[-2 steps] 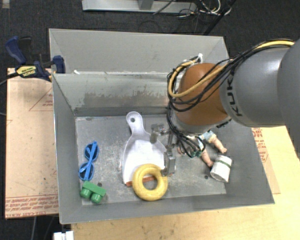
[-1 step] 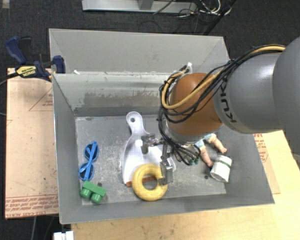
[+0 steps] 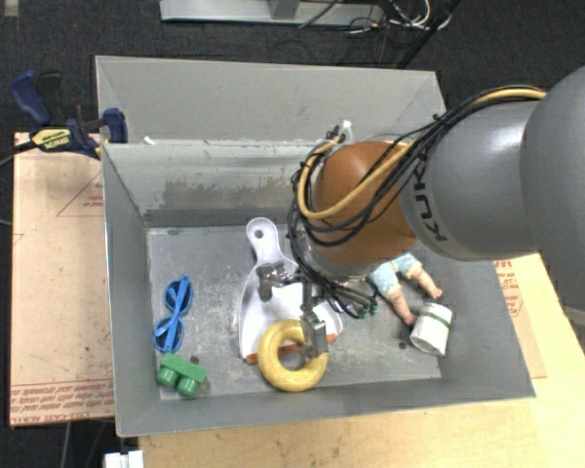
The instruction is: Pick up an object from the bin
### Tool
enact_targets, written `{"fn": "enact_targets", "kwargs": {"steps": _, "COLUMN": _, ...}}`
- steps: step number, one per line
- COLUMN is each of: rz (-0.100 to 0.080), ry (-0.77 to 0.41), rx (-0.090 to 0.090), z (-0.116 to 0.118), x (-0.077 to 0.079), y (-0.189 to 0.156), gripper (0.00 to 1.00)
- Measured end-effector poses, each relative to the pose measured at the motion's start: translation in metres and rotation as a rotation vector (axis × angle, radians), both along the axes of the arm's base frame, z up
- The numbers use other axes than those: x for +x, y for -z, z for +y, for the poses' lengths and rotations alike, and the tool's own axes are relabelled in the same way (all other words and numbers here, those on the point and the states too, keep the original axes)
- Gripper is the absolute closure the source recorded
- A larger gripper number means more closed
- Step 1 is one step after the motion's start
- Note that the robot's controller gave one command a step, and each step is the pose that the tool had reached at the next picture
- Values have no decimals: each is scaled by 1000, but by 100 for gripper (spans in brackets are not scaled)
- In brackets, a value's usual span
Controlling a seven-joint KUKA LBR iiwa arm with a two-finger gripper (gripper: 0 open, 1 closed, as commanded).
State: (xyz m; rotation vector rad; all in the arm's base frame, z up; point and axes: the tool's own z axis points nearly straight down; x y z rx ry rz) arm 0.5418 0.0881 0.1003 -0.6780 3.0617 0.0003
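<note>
The gripper hangs low in the middle of the grey bin with its two fingers spread apart. They stand over the broad end of a white plastic scoop, which lies on the floor with its handle pointing towards the back wall. A yellow ring lies against the scoop's near end, right under the nearer fingertip, crowding that side. A baby doll and a white cylinder lie close on the right, while blue toy glasses and a green block lie well apart on the left.
</note>
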Motion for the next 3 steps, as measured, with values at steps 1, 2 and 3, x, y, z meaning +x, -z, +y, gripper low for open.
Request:
{"fn": "enact_targets", "kwargs": {"steps": 1, "rz": 7, "ry": -204, "rx": 2, "z": 1, "x": -22, "y": 23, "gripper": 0}}
{"fn": "enact_targets", "kwargs": {"steps": 2, "rz": -2, "ry": -278, "rx": 1, "z": 11, "x": -7, "y": 29, "gripper": 100}}
{"fn": "enact_targets", "kwargs": {"steps": 3, "rz": -2, "ry": -278, "rx": 1, "z": 11, "x": -7, "y": 29, "gripper": 100}}
